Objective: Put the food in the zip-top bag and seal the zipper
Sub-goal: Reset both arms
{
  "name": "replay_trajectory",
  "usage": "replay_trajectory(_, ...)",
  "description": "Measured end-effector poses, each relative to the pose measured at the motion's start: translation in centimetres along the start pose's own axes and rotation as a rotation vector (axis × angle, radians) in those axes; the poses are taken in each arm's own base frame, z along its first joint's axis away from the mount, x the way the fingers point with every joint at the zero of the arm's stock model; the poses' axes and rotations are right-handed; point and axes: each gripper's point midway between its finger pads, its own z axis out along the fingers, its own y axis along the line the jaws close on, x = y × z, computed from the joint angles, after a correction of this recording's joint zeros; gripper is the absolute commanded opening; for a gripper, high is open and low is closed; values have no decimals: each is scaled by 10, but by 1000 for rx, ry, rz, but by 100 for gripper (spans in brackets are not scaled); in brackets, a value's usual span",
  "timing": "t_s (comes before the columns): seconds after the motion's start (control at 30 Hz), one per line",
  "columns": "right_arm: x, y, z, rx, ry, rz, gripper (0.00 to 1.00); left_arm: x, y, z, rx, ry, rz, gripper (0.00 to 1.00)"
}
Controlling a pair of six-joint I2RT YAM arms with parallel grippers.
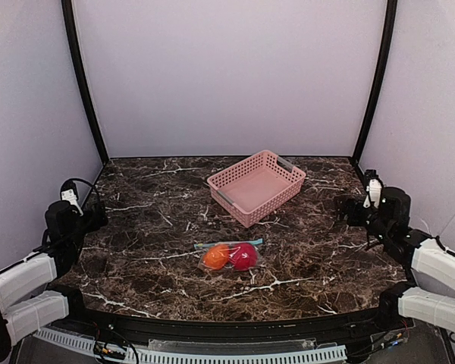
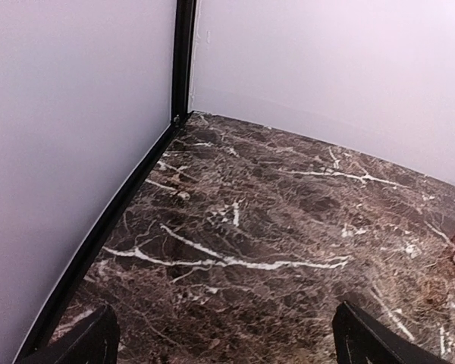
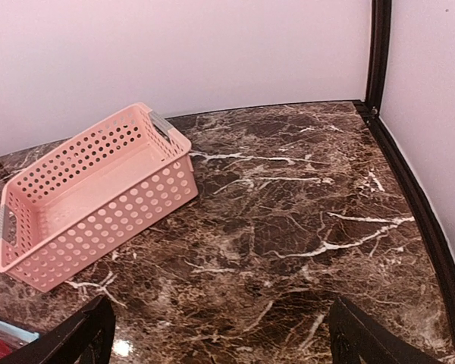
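the zip-top bag (image 1: 230, 263) lies flat near the front middle of the table (image 1: 152, 227), with the orange food (image 1: 216, 257) and the red food (image 1: 243, 256) side by side inside it. the zipper (image 1: 229, 244) runs along its far edge; whether it is pressed shut i cannot tell. a pink basket (image 1: 256, 186) stands behind, apart. the table is dark marble with white veins, enclosed by pale walls (image 1: 227, 76) and black corner posts (image 1: 83, 83). the left gripper (image 2: 227, 350) and the right gripper (image 3: 224, 345) are at the sides, fingers wide apart, empty.

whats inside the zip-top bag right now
The zip-top bag holds the orange food and red food, side by side. Anything beneath them is covered.
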Motion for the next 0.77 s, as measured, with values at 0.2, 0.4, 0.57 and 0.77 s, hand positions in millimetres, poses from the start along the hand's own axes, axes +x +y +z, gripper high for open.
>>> replay_trajectory(0.2, 18, -23, -7, 79, -85, -57, 96, 12, 12, 1, -54, -15, 35, 99)
replay_trajectory(0.4, 1, -26, -13, 97, -178, -64, 96, 6, 13, 2, -60, -41, 37, 99)
replay_trajectory(0.57, -4, -26, -13, 102, -203, -63, 96, 3, 14, 1, -68, -54, 34, 99)
replay_trajectory(0.77, -6, -27, -13, 110, -209, -62, 96, 1, 13, 0, -61, -60, 38, 98)
